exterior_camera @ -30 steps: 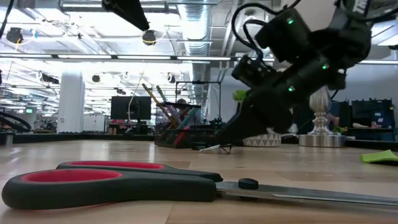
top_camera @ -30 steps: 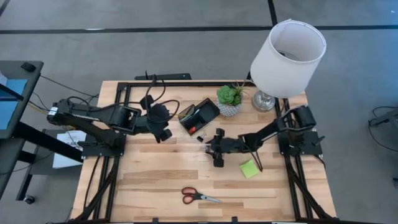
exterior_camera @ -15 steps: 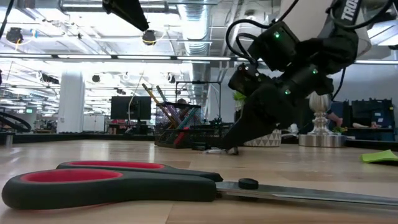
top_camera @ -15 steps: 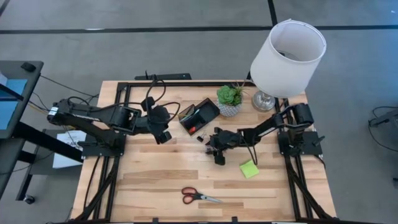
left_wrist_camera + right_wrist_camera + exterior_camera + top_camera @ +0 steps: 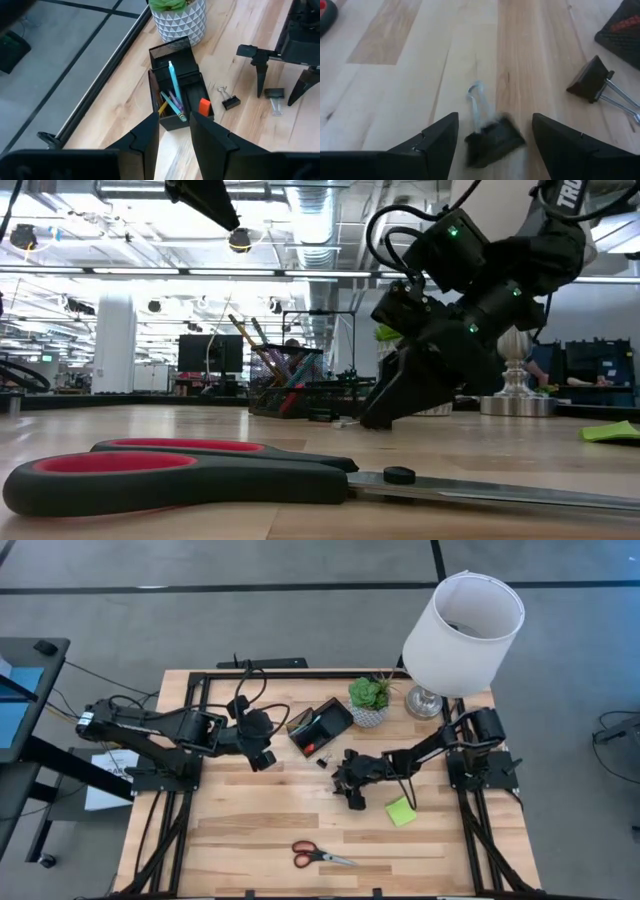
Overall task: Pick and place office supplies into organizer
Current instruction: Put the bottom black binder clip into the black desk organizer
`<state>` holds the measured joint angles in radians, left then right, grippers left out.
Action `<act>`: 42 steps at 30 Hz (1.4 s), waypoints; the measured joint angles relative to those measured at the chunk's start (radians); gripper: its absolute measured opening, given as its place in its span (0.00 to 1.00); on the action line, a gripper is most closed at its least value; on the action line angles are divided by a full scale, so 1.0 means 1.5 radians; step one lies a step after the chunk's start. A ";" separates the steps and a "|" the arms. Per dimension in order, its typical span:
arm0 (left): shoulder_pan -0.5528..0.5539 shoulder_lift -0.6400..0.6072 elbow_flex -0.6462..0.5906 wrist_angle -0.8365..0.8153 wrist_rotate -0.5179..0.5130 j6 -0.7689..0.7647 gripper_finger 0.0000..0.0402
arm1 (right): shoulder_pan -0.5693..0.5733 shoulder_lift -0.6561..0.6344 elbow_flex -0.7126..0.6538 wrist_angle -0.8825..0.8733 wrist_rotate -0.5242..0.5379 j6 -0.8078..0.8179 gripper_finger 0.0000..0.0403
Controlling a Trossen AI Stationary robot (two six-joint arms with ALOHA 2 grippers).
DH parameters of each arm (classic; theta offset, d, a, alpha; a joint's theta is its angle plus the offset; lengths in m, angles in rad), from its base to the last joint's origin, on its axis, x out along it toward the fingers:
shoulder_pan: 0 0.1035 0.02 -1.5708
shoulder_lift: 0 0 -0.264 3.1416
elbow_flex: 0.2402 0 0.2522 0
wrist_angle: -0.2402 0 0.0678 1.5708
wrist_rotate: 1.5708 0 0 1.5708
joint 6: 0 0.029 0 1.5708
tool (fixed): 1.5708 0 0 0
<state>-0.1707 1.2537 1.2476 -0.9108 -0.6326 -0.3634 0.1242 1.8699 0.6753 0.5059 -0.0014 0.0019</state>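
Note:
The black organizer (image 5: 320, 727) (image 5: 177, 95) stands at the table's far middle with teal and purple pens and an orange item (image 5: 204, 106) in it. My right gripper (image 5: 340, 780) (image 5: 495, 122) is open and points down at the table just near of the organizer. Its fingers stand on either side of a black binder clip (image 5: 492, 137) (image 5: 274, 93) that lies on the wood. A second clip (image 5: 592, 80) (image 5: 230, 102) lies closer to the organizer. My left gripper (image 5: 262, 747) (image 5: 174, 130) waits open, left of the organizer. The red-handled scissors (image 5: 320, 856) (image 5: 200, 475) lie near the table's near edge. The lime-green pad (image 5: 401, 810) rests flat to the right.
A potted plant (image 5: 369, 700) stands just right of the organizer, and the white-shaded lamp (image 5: 462, 625) stands at the far right corner. Bare wood stretches between the scissors and both grippers. Black frame rails run along the table's left, right and far edges.
My right gripper has sunk a little toward the table by the binder clip and turned somewhat about its wrist. The left arm, scissors, pad and organizer have stayed where they were.

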 joint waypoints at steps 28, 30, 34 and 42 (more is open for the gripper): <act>0.000 0.005 0.000 0.027 -0.023 -0.024 0.26 | -0.012 0.053 -0.001 0.109 -0.007 0.026 0.29; 0.000 0.005 0.000 0.034 -0.024 -0.010 0.26 | -0.021 0.055 -0.002 0.136 -0.007 0.037 0.28; 0.000 0.005 0.000 0.036 -0.024 -0.003 0.26 | -0.038 0.054 -0.001 0.242 -0.002 0.046 0.32; 0.000 0.005 0.000 0.036 -0.024 0.001 0.26 | -0.082 0.052 0.037 0.288 0.041 -0.008 0.29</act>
<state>-0.1707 1.2610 1.2476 -0.8574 -0.6685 -0.3615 0.0006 1.9481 0.7313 0.9376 0.0607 -0.0107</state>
